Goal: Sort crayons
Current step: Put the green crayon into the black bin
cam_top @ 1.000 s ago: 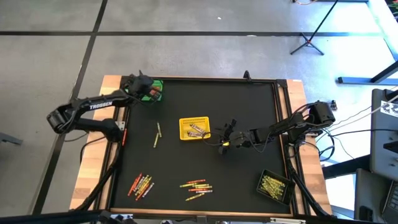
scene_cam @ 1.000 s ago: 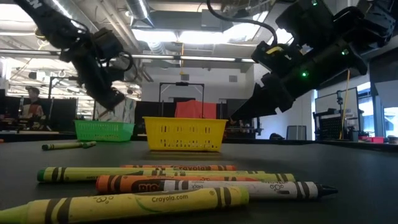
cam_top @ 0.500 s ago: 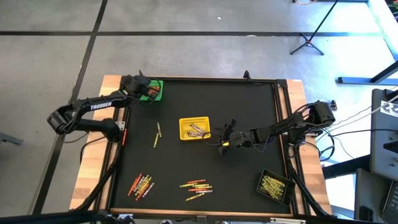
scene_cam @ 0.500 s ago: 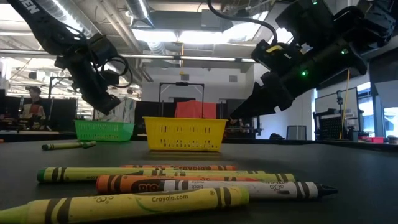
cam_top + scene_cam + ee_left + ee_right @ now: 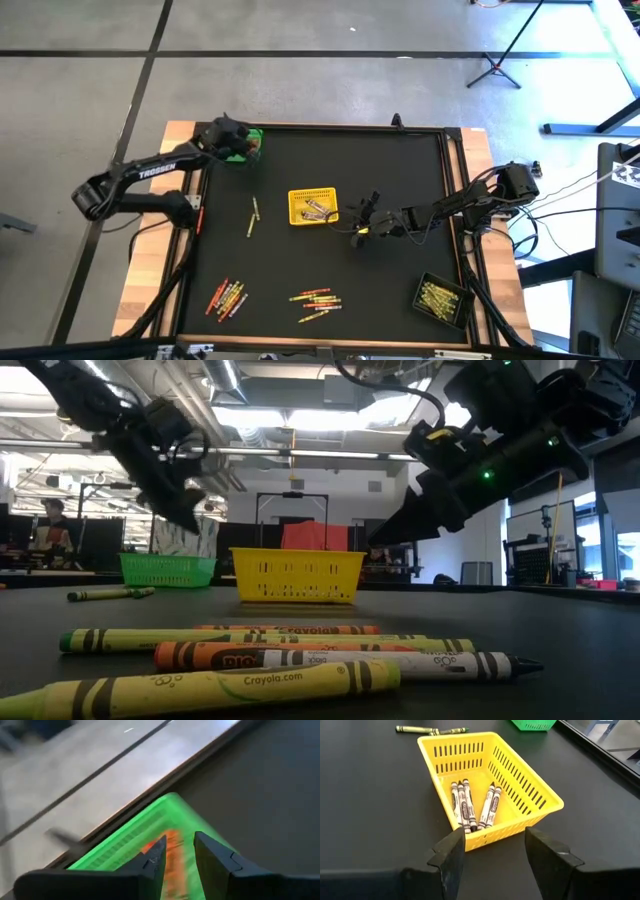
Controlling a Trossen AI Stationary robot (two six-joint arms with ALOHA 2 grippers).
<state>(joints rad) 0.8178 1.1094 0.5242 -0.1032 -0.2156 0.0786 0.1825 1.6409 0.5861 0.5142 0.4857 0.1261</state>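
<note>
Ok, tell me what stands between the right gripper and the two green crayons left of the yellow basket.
The yellow basket sits directly between the right gripper and the two green crayons; nothing else on the mat intervenes.

Two dark jointed arms, left arm with white TROSSEN lettering along its link, right arm trailed by looping black cables, green indicator lights glowing on its housing, matte black angular fingers on each tool

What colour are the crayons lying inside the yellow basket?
The crayons in the yellow basket look dark brown with grey wrappers, clearest in the right wrist view.
</note>
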